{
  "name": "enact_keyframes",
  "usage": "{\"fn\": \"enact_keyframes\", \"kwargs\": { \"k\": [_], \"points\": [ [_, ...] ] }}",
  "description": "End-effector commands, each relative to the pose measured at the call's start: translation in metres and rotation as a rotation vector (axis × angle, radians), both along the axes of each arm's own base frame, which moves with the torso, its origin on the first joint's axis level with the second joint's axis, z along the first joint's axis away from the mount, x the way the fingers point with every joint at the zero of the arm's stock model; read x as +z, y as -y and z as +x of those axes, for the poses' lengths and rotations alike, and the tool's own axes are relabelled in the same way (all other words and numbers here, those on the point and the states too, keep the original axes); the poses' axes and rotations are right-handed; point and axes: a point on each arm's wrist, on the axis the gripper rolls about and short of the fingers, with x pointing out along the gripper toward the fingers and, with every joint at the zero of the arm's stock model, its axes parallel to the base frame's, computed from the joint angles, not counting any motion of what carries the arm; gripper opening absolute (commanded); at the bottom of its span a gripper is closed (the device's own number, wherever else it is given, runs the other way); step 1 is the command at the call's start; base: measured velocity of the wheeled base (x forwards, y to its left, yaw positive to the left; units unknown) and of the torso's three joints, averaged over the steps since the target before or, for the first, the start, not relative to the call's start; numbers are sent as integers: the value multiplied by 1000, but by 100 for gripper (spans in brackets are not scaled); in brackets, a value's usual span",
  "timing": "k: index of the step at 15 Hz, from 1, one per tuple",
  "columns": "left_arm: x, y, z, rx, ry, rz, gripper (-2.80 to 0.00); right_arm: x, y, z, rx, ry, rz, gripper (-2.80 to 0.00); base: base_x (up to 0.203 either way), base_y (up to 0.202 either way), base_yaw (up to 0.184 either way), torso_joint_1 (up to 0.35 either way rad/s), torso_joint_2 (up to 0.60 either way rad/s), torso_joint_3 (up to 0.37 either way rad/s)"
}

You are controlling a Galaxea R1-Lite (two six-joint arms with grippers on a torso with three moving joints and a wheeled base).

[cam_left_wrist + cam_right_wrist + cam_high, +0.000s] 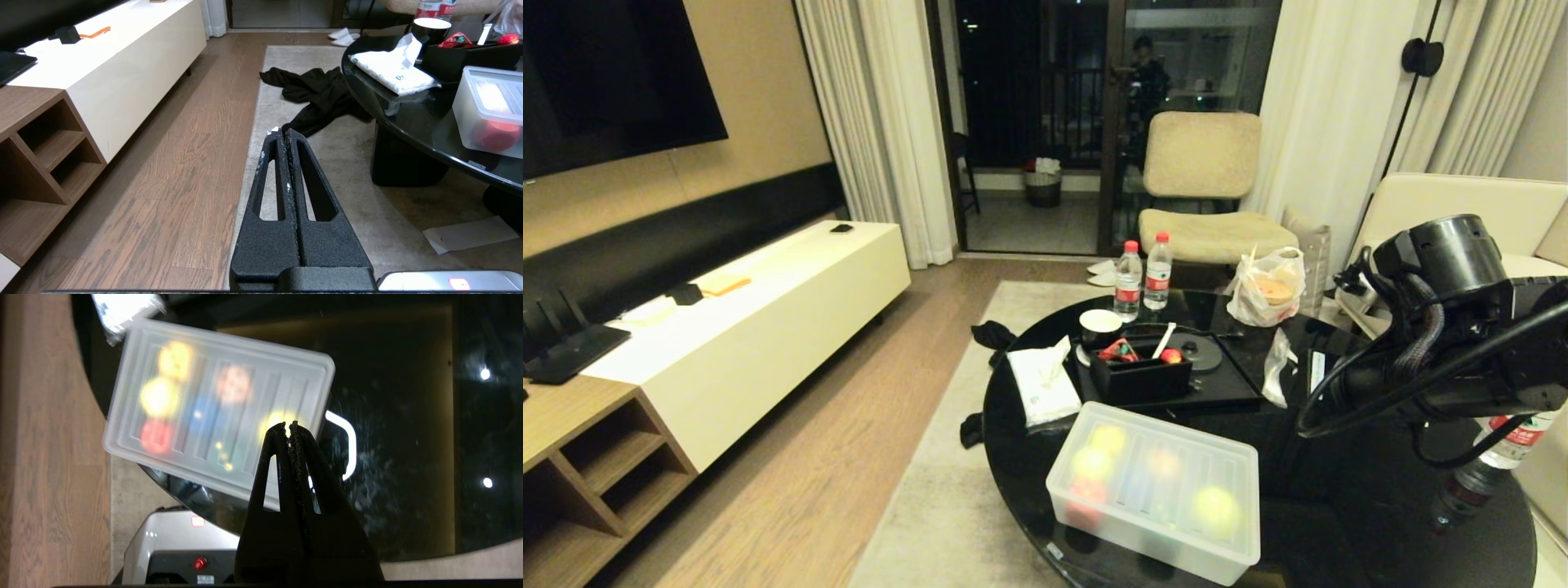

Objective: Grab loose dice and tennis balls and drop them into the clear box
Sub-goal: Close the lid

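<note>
The clear box [1143, 549] stands at the near edge of the round black table [1339, 523] with its ribbed lid on. Three tennis balls show through the lid as blurred yellow-green blobs, one of them at the box's right end [1215, 508] and the other two at its far left [1107, 438]. Dice can be made out among the blurred shapes inside. My right gripper [288, 425] is shut and empty, hovering above the box's [322, 367] right end, over one ball [274, 416]. My left gripper [282, 130] is shut and empty, parked low over the rug left of the table.
Behind the clear box sit a black organiser box [1141, 377], a tissue pack [1041, 384], a cup [1099, 323], two water bottles [1128, 282] and a plastic bag [1266, 287]. Another bottle [1486, 465] stands under my right arm [1445, 327]. Black cloth [318, 94] lies on the rug.
</note>
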Motion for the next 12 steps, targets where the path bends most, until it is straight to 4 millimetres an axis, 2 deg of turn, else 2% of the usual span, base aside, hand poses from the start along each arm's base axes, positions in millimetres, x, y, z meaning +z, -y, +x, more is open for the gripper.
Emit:
{"fn": "enact_keyframes", "kwargs": {
  "k": [1,5,12],
  "points": [
    [0,0,0,0,1,0,-280,7,-2,5,16,25,9,-280,0,0,0,0,0,0],
    [0,0,0,0,0,0,-280,5,-7,15,48,25,36,-280,0,0,0,0,0,0],
    [0,0,0,0,1,0,-280,6,-38,46,123,86,55,-280,0,0,0,0,0,0]
  ]
}}
